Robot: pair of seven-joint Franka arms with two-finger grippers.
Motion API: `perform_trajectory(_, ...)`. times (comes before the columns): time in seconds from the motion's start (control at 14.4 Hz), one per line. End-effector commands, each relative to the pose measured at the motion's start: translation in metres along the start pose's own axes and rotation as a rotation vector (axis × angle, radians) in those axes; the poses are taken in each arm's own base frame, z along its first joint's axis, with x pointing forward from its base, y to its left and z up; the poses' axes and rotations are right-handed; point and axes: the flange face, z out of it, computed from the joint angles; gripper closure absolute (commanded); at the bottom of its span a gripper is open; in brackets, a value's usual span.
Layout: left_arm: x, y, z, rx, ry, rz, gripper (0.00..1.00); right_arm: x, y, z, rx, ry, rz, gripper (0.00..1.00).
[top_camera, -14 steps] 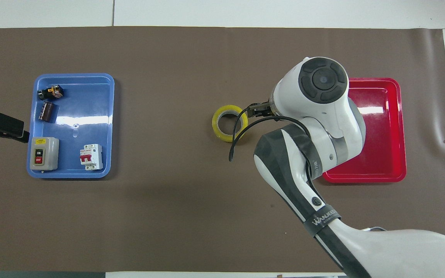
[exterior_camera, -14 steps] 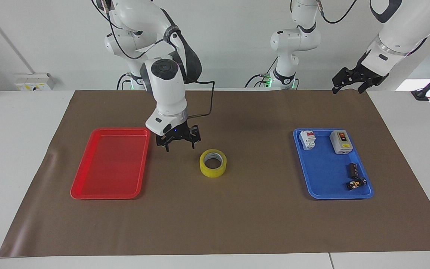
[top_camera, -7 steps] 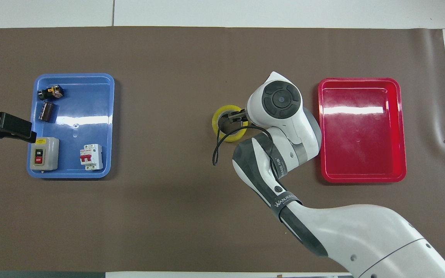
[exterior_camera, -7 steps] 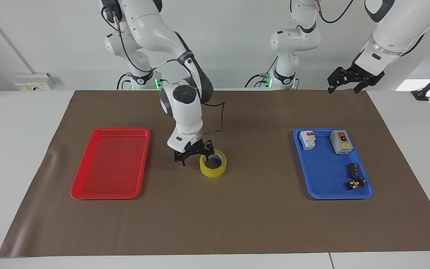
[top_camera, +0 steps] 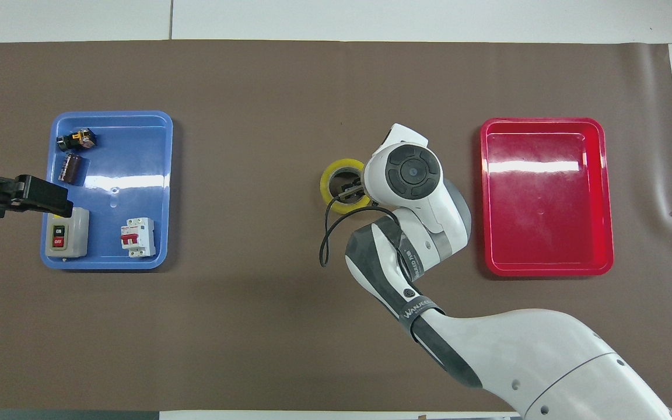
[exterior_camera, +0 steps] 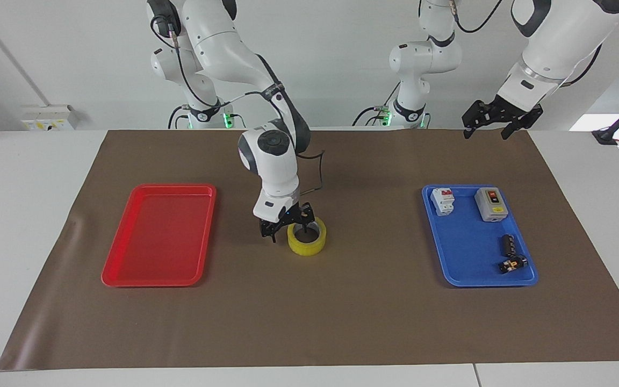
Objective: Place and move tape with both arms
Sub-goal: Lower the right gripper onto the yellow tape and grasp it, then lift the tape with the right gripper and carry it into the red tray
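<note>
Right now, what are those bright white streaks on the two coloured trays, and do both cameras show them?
Overhead view: lamp glare streaks the red tray and the blue tray, and the right arm hides part of the tape. Facing view: the trays look evenly lit, with no streaks, and shadows on the brown mat are soft.

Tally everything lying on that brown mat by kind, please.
Trays: 2 (red tray, blue tray)
Tape rolls: 1 (tape)
Electrical parts in the blue tray: 4 (circuit breaker, on/off switch box, black cylinder, small black-and-yellow part)
Total: 7
</note>
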Motion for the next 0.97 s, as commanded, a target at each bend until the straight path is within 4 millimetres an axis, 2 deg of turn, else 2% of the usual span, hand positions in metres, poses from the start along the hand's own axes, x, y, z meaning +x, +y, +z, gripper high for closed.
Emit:
perform_trajectory(0.0,-0.007,-0.001,0.001,0.012,0.016,0.008,0.00,0.000,0.010,0.003,0.015,0.011,-0.004,0.74)
perform_trajectory(0.07,-0.007,-0.001,-0.001,0.012,0.025,0.006,0.00,0.000,0.009,0.004,0.015,0.006,0.002,1.00)
perform_trajectory(0.14,-0.007,-0.003,-0.001,0.012,0.022,0.003,0.00,-0.002,0.002,0.005,0.017,-0.001,0.011,1.00)
perform_trajectory(0.28,-0.007,-0.005,-0.001,0.011,0.022,-0.001,0.00,0.000,0.004,0.000,0.011,-0.025,0.026,1.00)
perform_trajectory(0.35,-0.007,-0.003,-0.001,0.012,0.022,0.003,0.00,0.006,0.010,-0.007,0.004,-0.047,0.034,1.00)
perform_trajectory(0.42,-0.008,0.000,-0.001,0.013,0.020,0.012,0.00,0.018,0.019,-0.025,-0.005,-0.084,0.048,1.00)
perform_trajectory(0.55,-0.007,0.002,-0.001,0.014,0.034,0.015,0.00,0.032,0.064,-0.062,-0.038,-0.166,0.088,1.00)
perform_trajectory(0.62,-0.006,0.000,0.000,0.013,0.046,0.009,0.00,0.030,0.091,-0.086,-0.039,-0.181,0.092,1.00)
perform_trajectory(0.76,-0.002,0.001,0.002,0.012,0.035,0.015,0.00,0.014,0.166,-0.126,-0.027,-0.234,0.034,1.00)
perform_trajectory(0.9,0.005,0.004,0.011,0.011,0.015,0.022,0.00,-0.006,0.246,-0.141,-0.004,-0.268,-0.036,1.00)
